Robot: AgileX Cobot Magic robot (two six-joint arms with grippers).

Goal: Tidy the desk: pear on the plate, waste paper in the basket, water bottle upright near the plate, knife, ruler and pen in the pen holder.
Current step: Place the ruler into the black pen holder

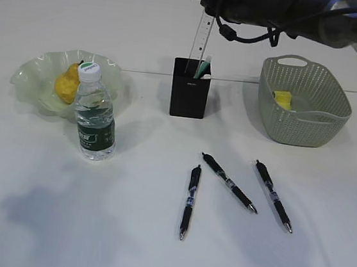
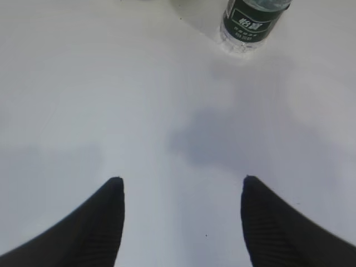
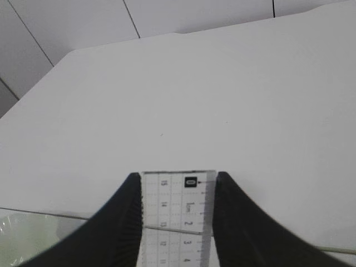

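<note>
My right gripper (image 1: 208,16) is shut on the top end of the transparent ruler (image 1: 200,42), which hangs upright with its lower end in the black pen holder (image 1: 188,96). The right wrist view shows the ruler (image 3: 178,206) between the jaws (image 3: 177,177). A teal-green knife tip (image 1: 203,69) sticks out of the holder. Three black pens (image 1: 189,199) (image 1: 229,182) (image 1: 273,194) lie on the desk (image 1: 152,246). The pear (image 1: 67,83) sits on the green plate (image 1: 30,75). The water bottle (image 1: 95,114) stands upright beside it. My left gripper (image 2: 183,186) is open over bare desk, with the bottle (image 2: 250,22) ahead.
The sage-green basket (image 1: 303,115) stands at the right with the yellow waste paper (image 1: 282,98) inside. The right arm's dark body and cables (image 1: 276,12) reach across the top of the exterior view. A seam between two tabletops (image 1: 147,72) runs behind the holder.
</note>
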